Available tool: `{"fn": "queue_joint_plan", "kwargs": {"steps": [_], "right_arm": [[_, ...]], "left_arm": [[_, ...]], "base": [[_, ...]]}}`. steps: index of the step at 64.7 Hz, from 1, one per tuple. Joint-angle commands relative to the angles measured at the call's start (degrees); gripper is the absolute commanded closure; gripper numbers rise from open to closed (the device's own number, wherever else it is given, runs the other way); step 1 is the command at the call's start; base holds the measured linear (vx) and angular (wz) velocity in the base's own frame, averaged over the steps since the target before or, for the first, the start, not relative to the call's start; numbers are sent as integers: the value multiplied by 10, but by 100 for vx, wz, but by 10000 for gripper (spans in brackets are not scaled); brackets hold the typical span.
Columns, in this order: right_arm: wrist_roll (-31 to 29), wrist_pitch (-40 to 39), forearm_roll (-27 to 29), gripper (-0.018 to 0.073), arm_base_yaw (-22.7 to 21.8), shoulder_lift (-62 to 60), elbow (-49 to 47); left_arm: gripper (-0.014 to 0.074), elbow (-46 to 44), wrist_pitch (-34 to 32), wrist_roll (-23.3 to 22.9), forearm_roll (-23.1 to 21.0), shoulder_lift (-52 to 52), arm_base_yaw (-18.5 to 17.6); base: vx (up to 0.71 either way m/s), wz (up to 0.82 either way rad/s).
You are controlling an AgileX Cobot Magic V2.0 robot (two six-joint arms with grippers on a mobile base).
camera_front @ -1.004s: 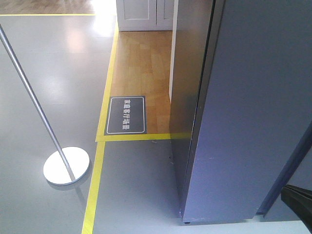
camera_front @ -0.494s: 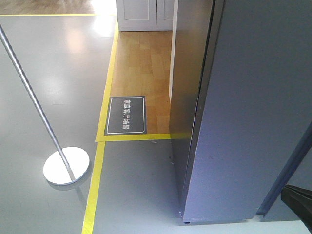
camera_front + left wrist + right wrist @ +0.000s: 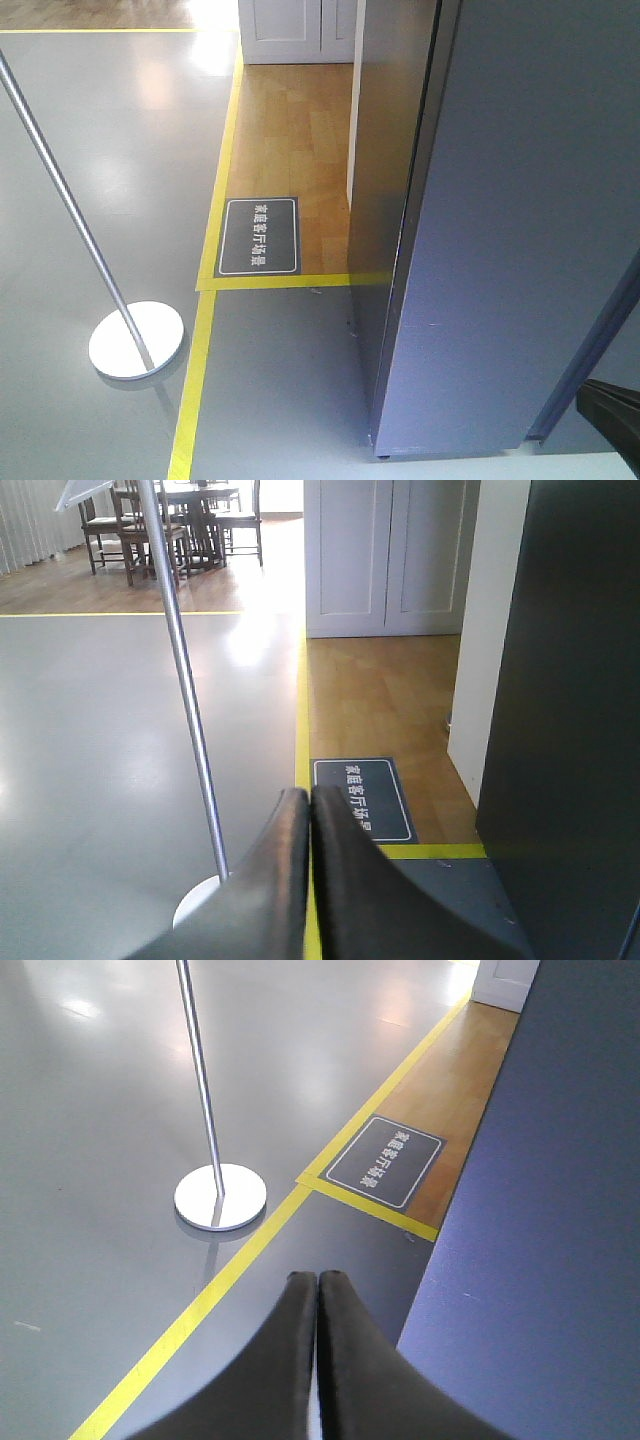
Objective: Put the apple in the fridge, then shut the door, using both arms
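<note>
While both arms hang low over the floor, the left tool (image 3: 310, 800) has its two black fingers pressed flat together, holding nothing. Right tool (image 3: 317, 1282) the same: fingers closed tip to tip, empty. Neither touches the fridge (image 3: 530, 230). Fridge stands at the right, dark grey, its door (image 3: 385, 170) lying flush against the body, only a thin seam between them. Apple not visible in any view. Grey floor (image 3: 110, 140) with glare patches. Yellow tape line (image 3: 195, 380) runs along the floor and borders a strip of wood flooring. Dark floor sign (image 3: 259, 236) with white characters just inside the tape corner. Metal pole stand (image 3: 135, 340), round white base, well left of the fridge.
</note>
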Motion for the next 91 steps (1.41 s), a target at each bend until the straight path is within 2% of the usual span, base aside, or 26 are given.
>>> {"fn": "queue_joint_plan", "kwargs": {"steps": [1, 27, 34, 40, 51, 69, 76, 81, 91], "right_arm": [[-5, -25, 19, 565, -1, 4, -16], [-6, -27, 16, 565, 0, 4, -16], [7, -45, -3, 565, 4, 4, -14], [40, -102, -34, 564, 35, -4, 13], [167, -229, -128, 562, 86, -46, 95], [502, -294, -370, 562, 84, -168, 209], [589, -326, -450, 562, 84, -212, 249], [620, -330, -478, 562, 84, -233, 261], [613, -351, -497, 562, 77, -231, 260]], "left_arm": [[602, -9, -42, -4, -1, -9, -1], [602, -9, -42, -4, -1, -9, -1], [602, -9, -42, -4, -1, -9, -1], [602, -9, -42, -4, -1, -9, -1], [602, -9, -42, -4, -1, -9, -1], [602, -9, -42, -4, -1, -9, -1], [602, -9, -42, -4, -1, -9, -1], [602, -9, -42, -4, -1, -9, -1], [602, -9, -42, -4, -1, -9, -1]], "base": [[0, 0], [0, 0], [0, 0], [0, 0], [0, 0], [0, 0], [0, 0], [0, 0], [0, 0]]}}
